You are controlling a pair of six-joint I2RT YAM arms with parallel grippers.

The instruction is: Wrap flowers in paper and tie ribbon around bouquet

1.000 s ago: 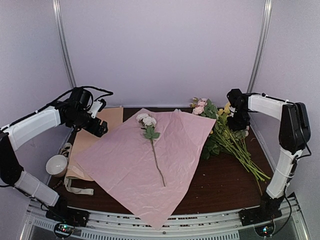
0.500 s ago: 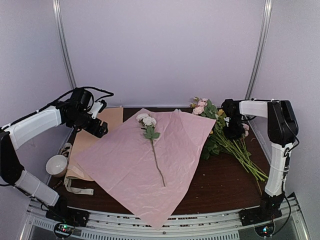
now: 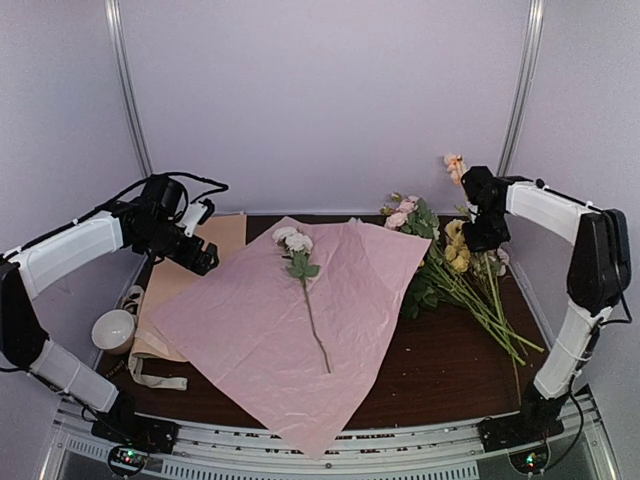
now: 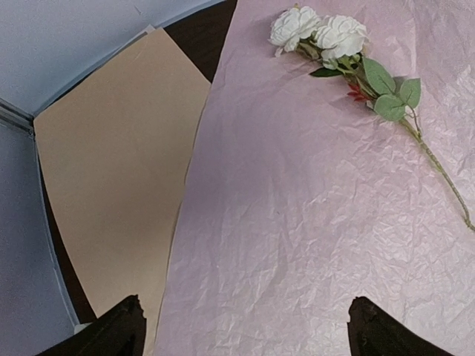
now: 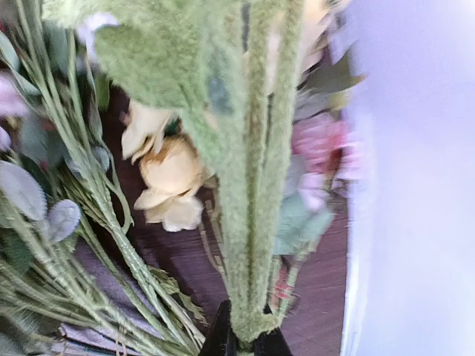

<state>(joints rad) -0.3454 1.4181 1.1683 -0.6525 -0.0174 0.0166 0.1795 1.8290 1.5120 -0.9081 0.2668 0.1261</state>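
Tan paper sheets (image 3: 225,235) on a dark table (image 3: 440,365), a white cup (image 3: 113,330) near their left edge.

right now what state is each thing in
paper, spread flat, pink face up
white rose, lying on the paper
flowers, heaped right of the paper
held stem, bloom up above the gripper
right gripper, shut on held stem
left gripper, open, empty, above paper

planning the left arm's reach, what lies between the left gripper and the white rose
Only bare pink paper, right up to the white rose; the left wrist view shows it.
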